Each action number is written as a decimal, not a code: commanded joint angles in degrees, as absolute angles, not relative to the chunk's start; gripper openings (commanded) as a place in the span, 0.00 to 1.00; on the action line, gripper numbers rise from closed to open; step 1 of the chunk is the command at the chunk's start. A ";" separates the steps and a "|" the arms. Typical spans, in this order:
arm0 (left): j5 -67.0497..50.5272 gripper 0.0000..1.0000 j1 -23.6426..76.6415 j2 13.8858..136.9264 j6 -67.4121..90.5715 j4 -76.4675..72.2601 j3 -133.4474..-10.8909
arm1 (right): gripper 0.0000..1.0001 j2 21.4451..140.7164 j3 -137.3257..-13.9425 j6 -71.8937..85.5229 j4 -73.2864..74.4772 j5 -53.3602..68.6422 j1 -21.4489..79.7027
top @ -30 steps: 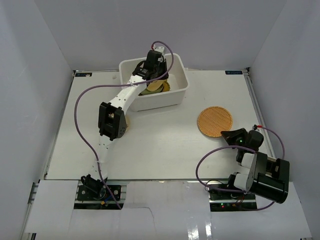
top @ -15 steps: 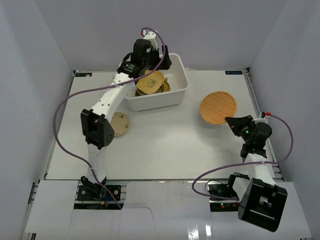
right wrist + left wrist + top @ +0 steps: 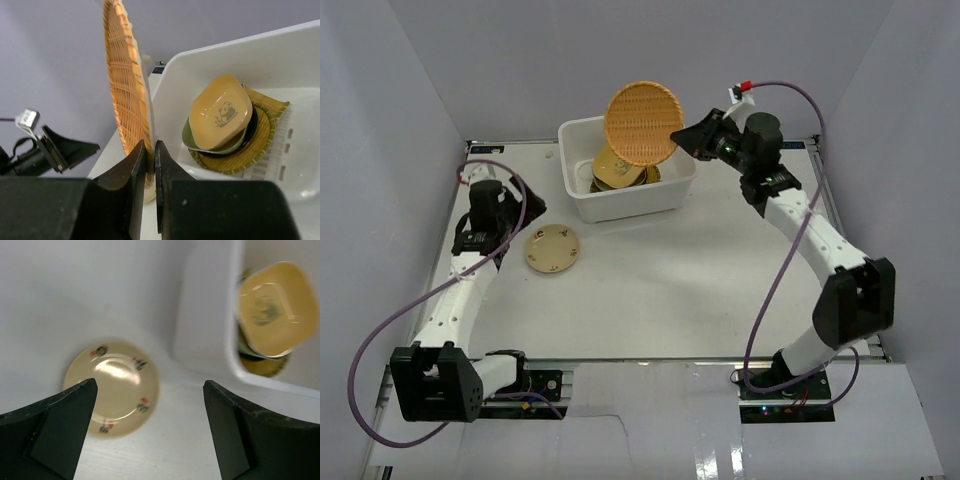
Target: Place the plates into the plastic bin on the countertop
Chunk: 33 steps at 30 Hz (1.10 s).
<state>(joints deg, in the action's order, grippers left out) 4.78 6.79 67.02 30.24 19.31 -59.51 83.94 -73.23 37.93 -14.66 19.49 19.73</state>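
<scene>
Pinched at its rim by the right claw (image 3: 149,150), the orange woven plate (image 3: 642,122) hangs upright over the plastic bin (image 3: 675,190) edge and could slip, strike the rim and fall outside, while the left claw (image 3: 149,400), spread wide, hovers over the beige plate (image 3: 112,387) on the bench (image 3: 670,280).

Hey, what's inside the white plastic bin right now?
The bin holds a stack: tan panda dish on top, then a pale green dish, a black plate and a woven tray at the bottom. Whatever lies beneath the tray is covered.

left pincer (image 3: 150,385) agape, low; right pincer (image 3: 150,145) clamped, arm outstretched
</scene>
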 commanded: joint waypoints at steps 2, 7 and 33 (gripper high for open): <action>-3.95 0.98 -3.41 62.14 41.47 17.23 -46.87 | 0.08 98.68 -89.36 34.10 -9.77 18.37 23.37; -5.89 0.98 -10.09 62.22 46.05 14.42 -37.19 | 0.08 113.00 -102.55 33.66 -3.87 19.08 24.70; -10.81 0.09 -12.92 83.06 51.33 -5.89 -29.18 | 0.88 90.10 -80.17 25.14 -10.19 14.06 25.05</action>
